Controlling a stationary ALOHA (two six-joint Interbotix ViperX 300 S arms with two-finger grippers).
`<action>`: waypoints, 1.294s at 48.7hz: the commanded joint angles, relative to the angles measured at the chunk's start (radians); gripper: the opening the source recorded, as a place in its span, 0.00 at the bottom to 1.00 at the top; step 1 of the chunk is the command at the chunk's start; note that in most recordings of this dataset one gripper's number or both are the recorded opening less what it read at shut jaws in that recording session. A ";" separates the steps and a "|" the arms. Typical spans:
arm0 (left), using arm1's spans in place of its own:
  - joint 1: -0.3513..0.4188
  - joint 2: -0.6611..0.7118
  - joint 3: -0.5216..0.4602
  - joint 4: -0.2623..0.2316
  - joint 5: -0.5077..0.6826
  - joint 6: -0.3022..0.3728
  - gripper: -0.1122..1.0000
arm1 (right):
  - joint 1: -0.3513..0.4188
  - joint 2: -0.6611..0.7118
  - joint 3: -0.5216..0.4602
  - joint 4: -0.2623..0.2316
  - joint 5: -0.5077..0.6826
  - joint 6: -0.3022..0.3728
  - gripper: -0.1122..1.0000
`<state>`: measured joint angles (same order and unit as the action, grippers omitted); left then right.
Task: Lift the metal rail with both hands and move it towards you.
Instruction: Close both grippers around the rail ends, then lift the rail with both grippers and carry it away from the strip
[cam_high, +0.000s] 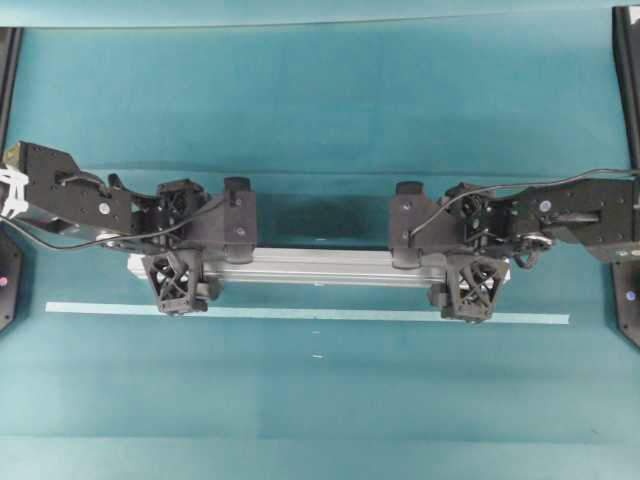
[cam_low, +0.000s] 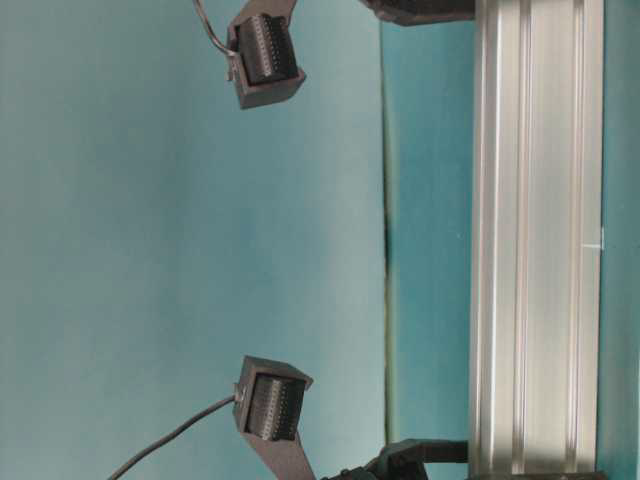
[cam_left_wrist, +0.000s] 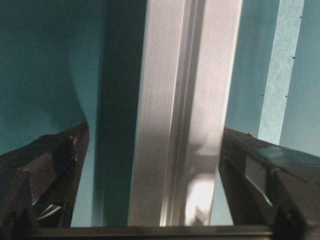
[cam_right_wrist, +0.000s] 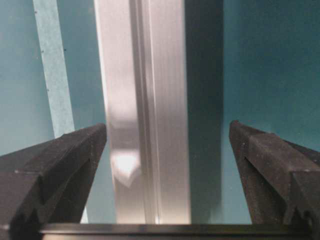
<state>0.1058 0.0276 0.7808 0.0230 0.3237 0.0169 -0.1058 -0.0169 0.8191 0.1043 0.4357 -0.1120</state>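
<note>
Nearest the bottom of the overhead view lies a broad bare stretch of the teal desk (cam_high: 320, 400), open room on the near side. Next comes the thin pale tape strip (cam_high: 300, 313), running almost the whole width, flat on the cloth.

Just beyond it lies the metal rail (cam_high: 320, 267), parallel to the strip and a little apart from it, grooves running lengthwise. Its two ends sit under the arms.

The left pincer (cam_high: 205, 258) straddles the rail near its left end, one finger on the near side and one on the far side. In the left wrist view its fingers (cam_left_wrist: 47, 170) stand wide apart with teal desk showing between each finger and the rail, so nothing is clamped. The right pincer (cam_high: 440, 262) straddles the rail near its right end in the same way; in the right wrist view its fingers (cam_right_wrist: 60, 165) are likewise spread, with a gap on both sides of the rail.

Beyond the rail the desk runs bare to its far edge, with dark frame posts at the corners.

No containers are in view.
</note>
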 joint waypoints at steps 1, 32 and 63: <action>-0.012 -0.006 -0.002 0.005 -0.014 0.000 0.87 | 0.003 0.005 -0.008 0.008 -0.006 0.011 0.96; -0.041 -0.006 0.002 0.003 -0.055 0.002 0.38 | 0.006 0.008 -0.005 0.006 -0.037 0.114 0.46; -0.038 -0.285 -0.207 0.003 0.416 -0.003 0.38 | -0.043 -0.255 -0.245 0.020 0.472 0.130 0.46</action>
<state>0.0721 -0.2056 0.6335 0.0276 0.6888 0.0169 -0.1258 -0.2332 0.6366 0.1150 0.8345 -0.0169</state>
